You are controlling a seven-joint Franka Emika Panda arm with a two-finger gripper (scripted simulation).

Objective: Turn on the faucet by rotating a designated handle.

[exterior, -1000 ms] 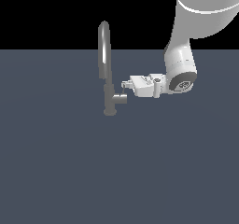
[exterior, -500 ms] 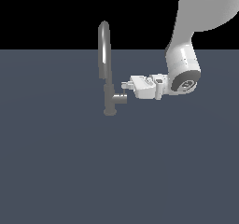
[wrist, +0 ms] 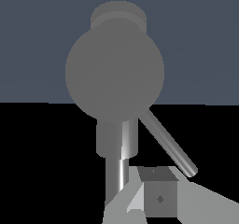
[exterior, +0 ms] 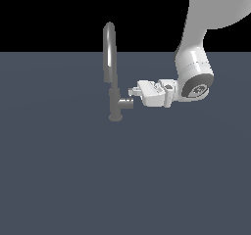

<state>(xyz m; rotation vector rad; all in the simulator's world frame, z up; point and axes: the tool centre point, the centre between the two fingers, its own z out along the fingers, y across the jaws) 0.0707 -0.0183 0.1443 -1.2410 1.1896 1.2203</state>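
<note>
From the exterior view I had the faucet (exterior: 112, 72) standing upright on the dark grey counter (exterior: 73, 180), roughly mid-frame, arched spout up top and small round base on the surface. The handle (exterior: 126, 103) stuck out sideways from the lower body, toward the exterior view's right, just above the base. My arm (exterior: 196, 58) came down from the upper part of the exterior view's right, wrist bent so the white gripper (exterior: 132, 92) lay about horizontal, pointing at the faucet body. Gripper tip sat just above and beside the handle's outer end; I couldn't tell whether it touched. In the wrist view the handle (wrist: 114, 71) read end-on as a big grey disc filling the centre, with the thin lever pin (wrist: 168, 143) running off diagonally from its edge. The faucet body (wrist: 116, 146) showed past the disc as a shiny cylinder. One pale finger (wrist: 158, 197) was visible close to the lens, its tip near the free end of the pin, apart from it as far as I could see. Jaws: I couldn't tell if they were apart or together, and nothing showed clamped between them.
</note>
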